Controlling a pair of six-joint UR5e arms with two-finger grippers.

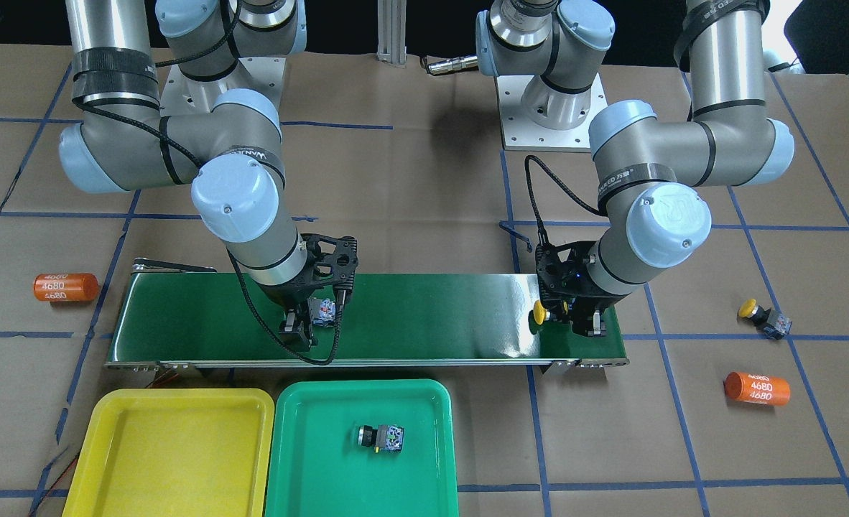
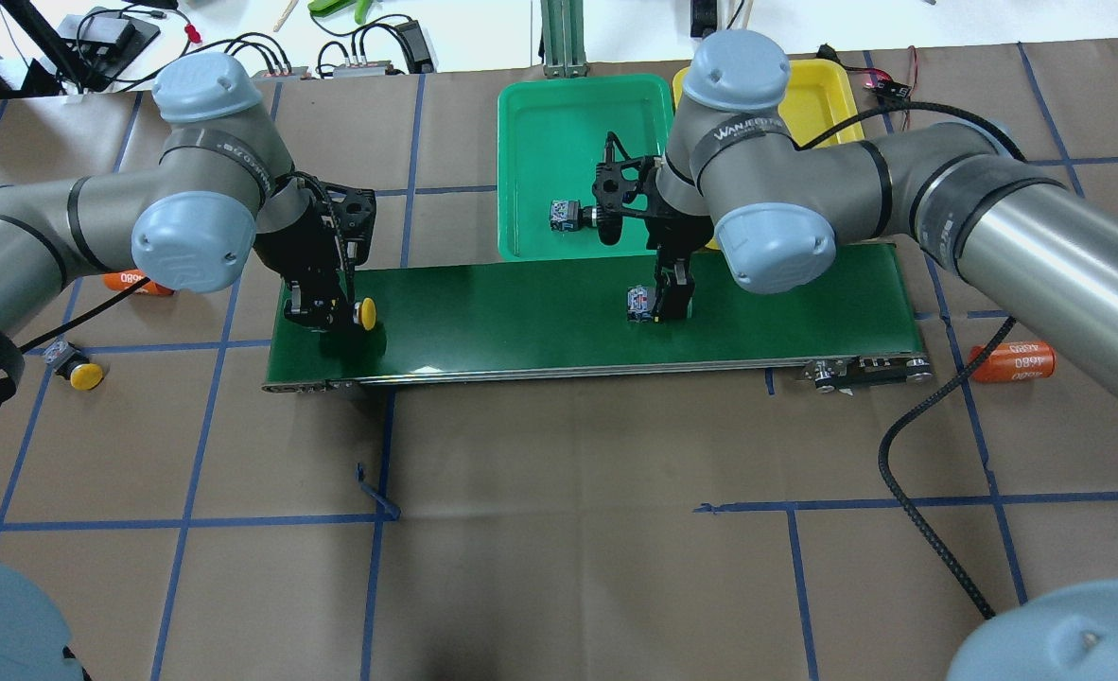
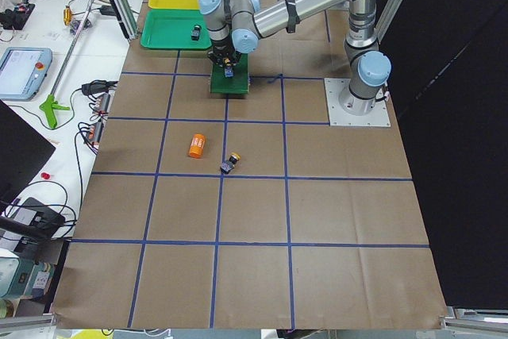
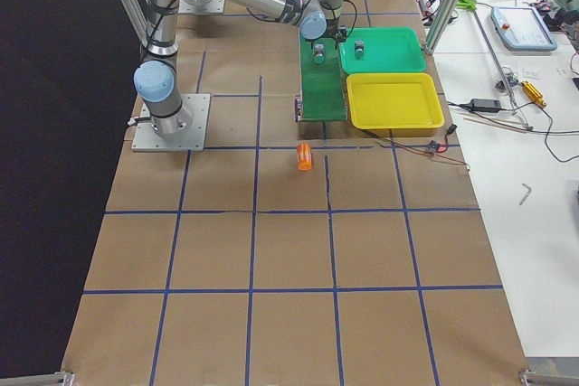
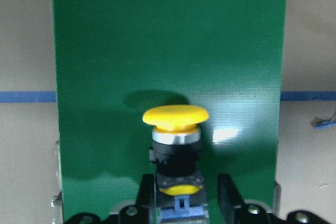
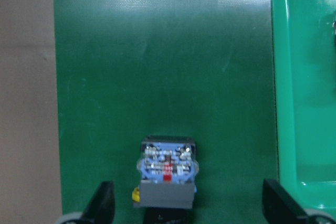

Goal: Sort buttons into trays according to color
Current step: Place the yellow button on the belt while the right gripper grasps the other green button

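My left gripper [image 1: 586,319] is opening around the black body of a yellow-capped button [image 5: 175,124] and leaves it on one end of the belt. My right gripper [image 2: 665,301] is open, with its fingers wide on either side of a button [image 6: 165,174] on the belt. That button shows its blue-grey underside and its cap is hidden. A green-capped button [image 1: 380,436] lies in the green tray [image 1: 295,445]. The yellow tray [image 1: 173,402] beside it holds nothing. A second yellow button [image 1: 762,316] lies on the paper past the left arm.
The long dark-green conveyor belt [image 1: 432,316] runs across the middle, with both trays along its far side from the robot. Two orange "4680" cylinders [image 1: 65,287] [image 1: 757,388] lie on the paper, one beyond each end of the belt. A black cable hangs from each wrist.
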